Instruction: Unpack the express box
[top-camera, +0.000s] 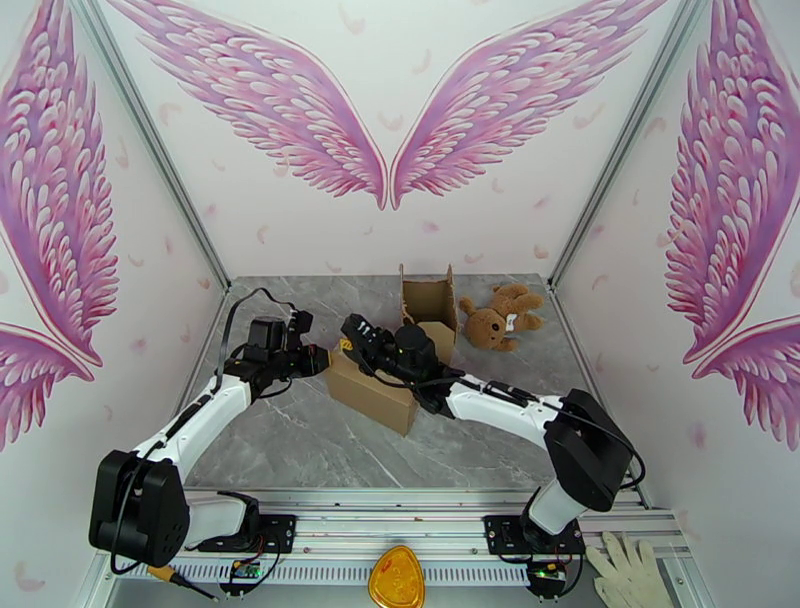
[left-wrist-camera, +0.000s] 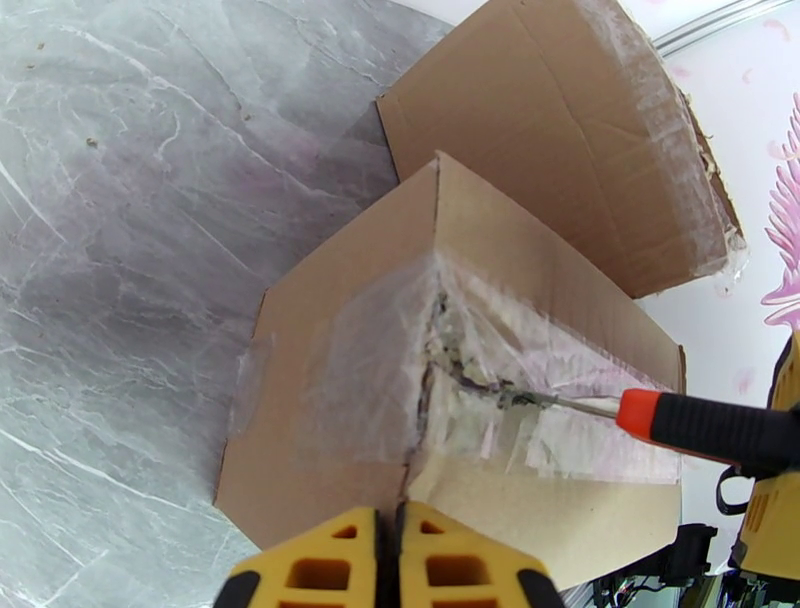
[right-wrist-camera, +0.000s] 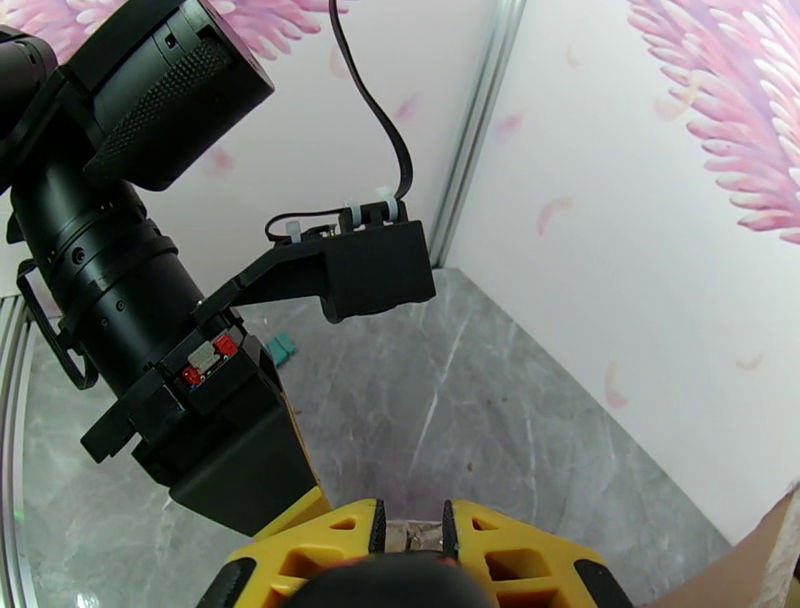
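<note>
Left gripper (left-wrist-camera: 392, 522) jaws are pressed together at the box (left-wrist-camera: 330, 400) corner seam just ahead of them; its arm extends forward, wrist turned right. Right gripper (right-wrist-camera: 410, 535) jaws clamp a tool (left-wrist-camera: 700, 430), its tip in the taped seam; that arm reaches left over the box.

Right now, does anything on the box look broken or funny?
Yes. The tape on the end of the box is ripped and ragged along the seam, where the metal tip of a tool pokes in. A teddy lies tipped over beside the box.
</note>
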